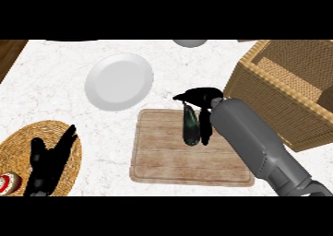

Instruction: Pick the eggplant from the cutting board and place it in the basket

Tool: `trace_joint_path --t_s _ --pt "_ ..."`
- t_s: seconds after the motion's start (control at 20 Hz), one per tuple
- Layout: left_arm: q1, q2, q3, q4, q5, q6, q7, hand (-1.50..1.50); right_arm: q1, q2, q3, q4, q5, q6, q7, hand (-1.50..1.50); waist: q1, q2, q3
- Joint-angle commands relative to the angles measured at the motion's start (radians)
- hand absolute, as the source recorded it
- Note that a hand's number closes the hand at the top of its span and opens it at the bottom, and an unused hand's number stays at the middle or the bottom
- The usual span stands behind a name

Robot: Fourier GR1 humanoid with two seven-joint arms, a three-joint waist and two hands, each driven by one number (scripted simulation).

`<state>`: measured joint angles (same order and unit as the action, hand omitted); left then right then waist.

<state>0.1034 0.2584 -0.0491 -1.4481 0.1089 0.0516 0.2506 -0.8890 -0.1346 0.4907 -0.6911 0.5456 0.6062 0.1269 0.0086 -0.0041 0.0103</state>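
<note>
- At the centre of the white marbled worktop [53, 106] lies a pale wooden cutting board [169, 156], its long sides running left to right.
- On the far middle part of the board sits the eggplant [190, 126], dark and glossy, lying lengthwise with its stem end towards the board's far edge.
- The right hand [199, 97] sits at the eggplant's far end. One of its fingers [207, 129] runs down the vegetable's right side and the thumb shows on the left, with the hand still open about the eggplant.
- Whether the eggplant rests on the board or is raised off it cannot be told from this view.
- The grey right forearm [257, 147] enters from the near right and crosses the board's right edge.
- To the right of the board stands the wicker basket [277, 115], square-walled and open-topped, just beside the forearm.
- To the far left of the board lies a white plate [119, 81], apart from the board.
- At the near left, the left hand [44, 166] rests open, fingers pointing far, over a round woven mat [19, 143].
- A small red-and-white object [2, 184] sits at the mat's near left edge.
- At the far edge of the worktop, a pale rounded object [189, 43] is partly visible.
</note>
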Motion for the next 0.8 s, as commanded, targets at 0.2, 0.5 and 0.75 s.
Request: trace_joint_path --t_s 0.2,0.5,0.75 --pt "-0.073 0.004 0.047 0.122 0.02 -0.041 0.03 0.0 0.046 0.041 -0.013 0.038 0.074 -0.088 -0.048 -1.5 -0.003 0.007 -0.01" --pt "0.029 -0.017 0.006 0.012 -0.018 -0.024 0.035 0.0 0.026 0.029 0.017 0.023 0.139 -0.08 -0.14 1.5 0.002 0.005 -0.01" --pt "0.015 -0.056 -0.006 0.043 -0.055 0.009 0.014 0.0 0.009 0.033 0.027 0.091 0.214 -0.173 -0.215 1.5 0.005 0.008 -0.01"
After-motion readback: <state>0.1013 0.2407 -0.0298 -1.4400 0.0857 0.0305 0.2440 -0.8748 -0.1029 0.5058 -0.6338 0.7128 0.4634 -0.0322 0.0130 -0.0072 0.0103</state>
